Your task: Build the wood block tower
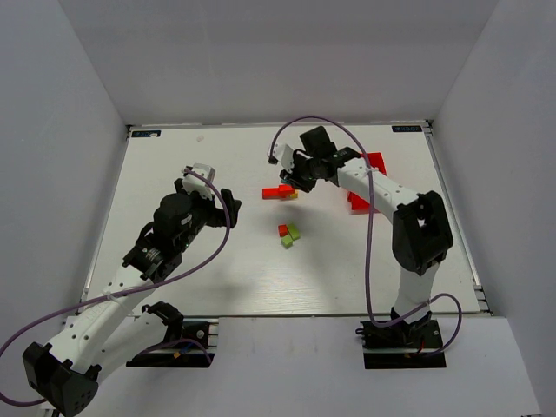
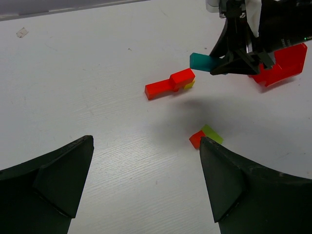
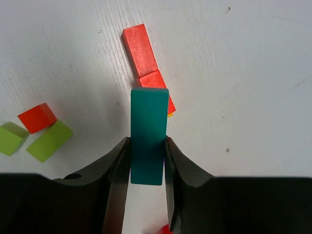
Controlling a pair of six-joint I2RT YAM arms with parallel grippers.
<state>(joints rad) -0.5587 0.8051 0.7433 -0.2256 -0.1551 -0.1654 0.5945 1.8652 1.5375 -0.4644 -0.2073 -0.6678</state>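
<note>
On the surface (image 1: 174,252), a long bar (image 1: 273,193) lies towards the far middle. At its right end an oblong block sits on a small block (image 2: 189,85). The right tool (image 3: 146,144) holds a second bar (image 3: 148,112) just above that oblong block. Three small blocks (image 1: 288,233) cluster nearer the arms. A bin (image 2: 282,63) lies to the right, partly under the right arm. The left tool (image 2: 146,140) hangs well left of the long bar.

White rectangular matte tabletop (image 1: 217,278); faint grain streaks show in the wrist views. Plain pale grey panels enclose three sides: left wall (image 1: 52,174), back wall (image 1: 278,61), right wall (image 1: 512,174). Small dark label (image 1: 146,134) at far-left corner, second dark label (image 1: 405,129) at far-right. Light even and diffuse; shadows soft.
</note>
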